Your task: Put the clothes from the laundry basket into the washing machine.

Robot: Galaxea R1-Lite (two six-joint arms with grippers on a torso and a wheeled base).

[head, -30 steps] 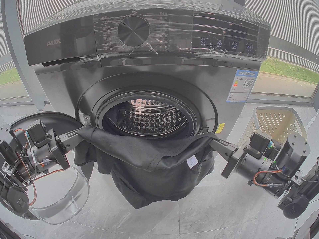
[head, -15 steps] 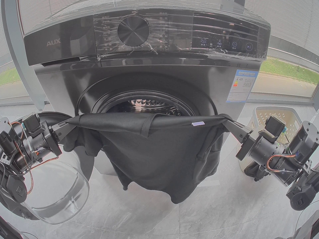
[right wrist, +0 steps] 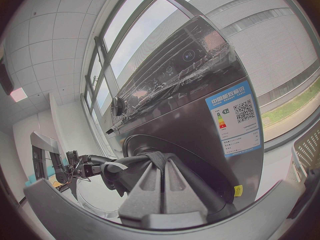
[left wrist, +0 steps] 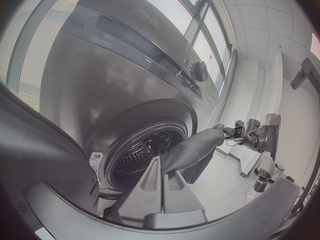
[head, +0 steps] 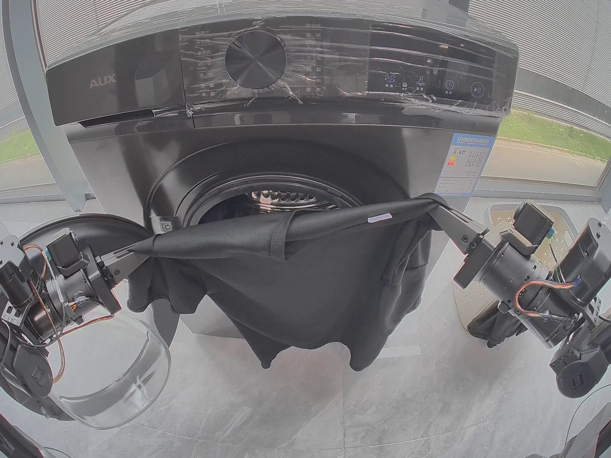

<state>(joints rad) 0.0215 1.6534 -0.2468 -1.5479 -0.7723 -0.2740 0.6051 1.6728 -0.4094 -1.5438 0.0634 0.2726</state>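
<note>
Though taut — black shirt (head: 305, 275) now aslant

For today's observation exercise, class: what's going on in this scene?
The robot holds a black cloth garment stretched between its arms: the left end effector and right end effector are each shut on an edge. It hangs before the open drum of the dark grey front-loading washing machine, not yet inside. The clear round door stands open at the robot's left.
</note>
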